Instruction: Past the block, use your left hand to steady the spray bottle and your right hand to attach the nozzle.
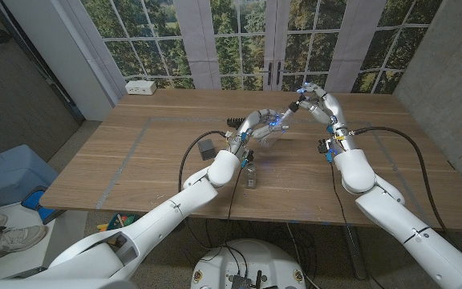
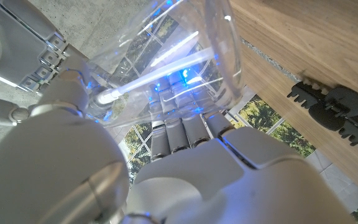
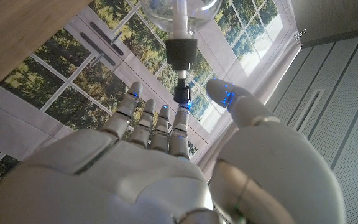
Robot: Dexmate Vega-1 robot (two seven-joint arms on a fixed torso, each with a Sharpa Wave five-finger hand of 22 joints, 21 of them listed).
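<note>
Beside our left arm on the tabletop stands a small block. Beyond it our left hand grips the clear spray bottle, tilted above the wood. Farther on, our right hand is open near the black nozzle at the bottle's neck.

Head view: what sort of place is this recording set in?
Probably an office or lab room: a long wooden table stands before a cloth backdrop printed with tall paned windows and trees, with concrete walls at the sides.
</note>
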